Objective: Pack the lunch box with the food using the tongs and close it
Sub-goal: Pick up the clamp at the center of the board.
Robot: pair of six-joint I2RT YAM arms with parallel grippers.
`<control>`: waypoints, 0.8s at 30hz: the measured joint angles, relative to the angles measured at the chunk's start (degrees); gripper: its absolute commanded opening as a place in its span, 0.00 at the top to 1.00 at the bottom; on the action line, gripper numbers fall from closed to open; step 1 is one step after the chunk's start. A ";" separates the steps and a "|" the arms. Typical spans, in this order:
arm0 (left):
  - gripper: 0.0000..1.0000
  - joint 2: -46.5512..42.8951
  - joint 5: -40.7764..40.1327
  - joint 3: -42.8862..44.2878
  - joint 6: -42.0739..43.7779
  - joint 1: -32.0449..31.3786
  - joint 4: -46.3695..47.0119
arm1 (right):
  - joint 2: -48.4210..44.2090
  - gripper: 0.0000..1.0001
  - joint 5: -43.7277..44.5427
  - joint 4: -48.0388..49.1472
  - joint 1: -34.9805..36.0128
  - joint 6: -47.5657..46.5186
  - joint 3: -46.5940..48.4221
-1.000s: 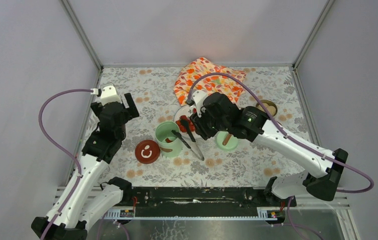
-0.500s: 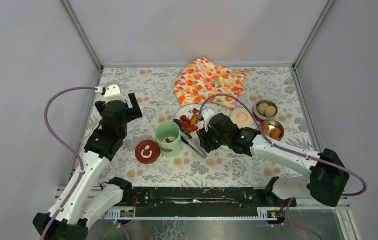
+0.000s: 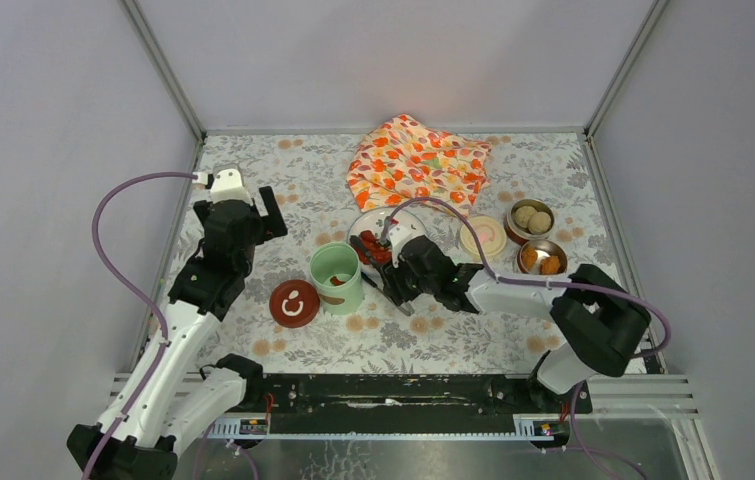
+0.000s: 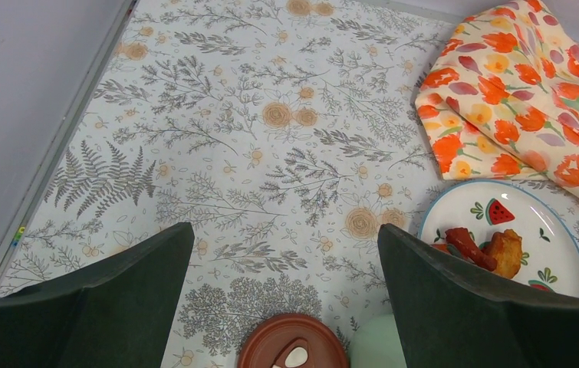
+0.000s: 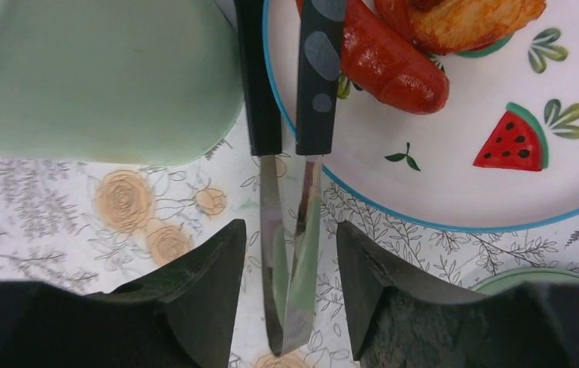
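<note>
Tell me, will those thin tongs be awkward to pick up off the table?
The tongs look like smooth shiny steel, so they may slip. Their two slim arms lie slightly apart, so a squeeze likely springs them together. One dark tip lies across the plate rim, so they may pivot or slide if nudged.

Dark red lid (image 4: 294, 354) beside mint-green pot (image 4: 369, 349)

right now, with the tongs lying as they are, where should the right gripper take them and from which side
Take the tongs by the bare steel stretch behind the black tips, from straight above. They lie on the table, tips on the plate rim, the mint pot close alongside, so only the top is free. The open right gripper straddles both arms there.
</note>
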 measured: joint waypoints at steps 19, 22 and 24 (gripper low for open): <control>0.02 0.02 8.79 0.33 -1.33 0.52 -0.28 | 8.33 0.90 5.27 7.21 0.00 1.42 -1.84; 0.02 0.13 12.20 1.18 -2.54 0.52 -0.26 | 6.54 0.92 5.92 7.21 0.02 1.68 -2.89; 0.02 0.39 14.82 1.68 -3.48 0.52 -0.28 | 4.66 0.94 6.64 7.21 0.00 1.90 -3.82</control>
